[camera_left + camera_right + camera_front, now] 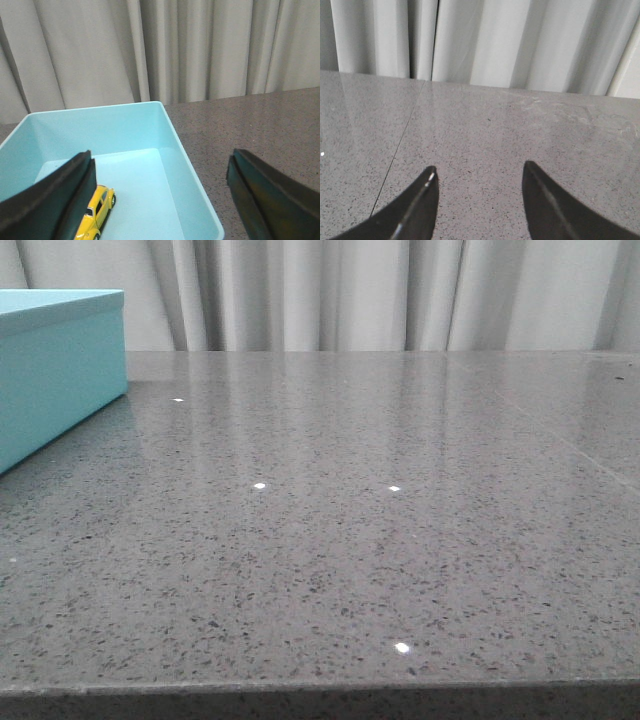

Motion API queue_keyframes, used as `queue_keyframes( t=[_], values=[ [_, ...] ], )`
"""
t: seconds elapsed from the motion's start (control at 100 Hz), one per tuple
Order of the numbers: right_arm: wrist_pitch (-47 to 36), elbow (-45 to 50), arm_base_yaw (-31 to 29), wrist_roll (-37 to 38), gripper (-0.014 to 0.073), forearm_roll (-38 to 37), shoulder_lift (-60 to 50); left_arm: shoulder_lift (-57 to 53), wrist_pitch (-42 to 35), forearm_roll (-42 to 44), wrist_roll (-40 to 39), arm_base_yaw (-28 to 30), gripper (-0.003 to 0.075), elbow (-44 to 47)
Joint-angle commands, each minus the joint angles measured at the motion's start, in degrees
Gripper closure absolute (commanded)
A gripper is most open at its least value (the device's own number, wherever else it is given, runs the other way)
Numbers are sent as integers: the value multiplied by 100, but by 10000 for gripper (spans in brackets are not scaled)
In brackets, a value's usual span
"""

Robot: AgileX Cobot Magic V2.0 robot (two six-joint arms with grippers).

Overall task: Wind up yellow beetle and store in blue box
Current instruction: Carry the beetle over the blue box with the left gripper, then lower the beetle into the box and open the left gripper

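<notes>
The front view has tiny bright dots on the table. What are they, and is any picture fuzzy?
Front view: the dots are lamp glints on the shiny speckled grey stone table. Left wrist view: the black left gripper fingers look blurry up close, while the small glossy yellow toy beetle in the light turquoise-blue box is sharp.
</notes>
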Motion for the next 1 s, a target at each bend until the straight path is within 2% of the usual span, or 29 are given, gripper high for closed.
queue_keyframes(
  t=[0.0,0.19,0.3,0.37,0.45,0.58,0.68,0.99],
  values=[
    [-172,-57,22,42,204,-479,-121,-191,-345,-315,11,6,185,98],
    [-85,-44,22,42,205,-468,-128,-253,-334,-304,11,6,190,371],
    [-118,-44,22,42,257,-468,-128,-253,-334,-304,11,6,251,433],
    [-130,-44,22,42,356,-468,-128,-253,-345,-304,11,6,322,442],
    [-130,-44,22,42,508,-468,-128,-253,-345,-304,11,6,416,442],
    [-130,-44,22,42,710,-468,-128,-253,-345,-304,11,6,596,442],
    [-130,-44,22,42,709,-468,-128,-253,-345,-304,11,6,736,442],
    [-130,-44,22,42,708,-468,-128,-253,-345,-304,11,6,740,442]
  ],
)
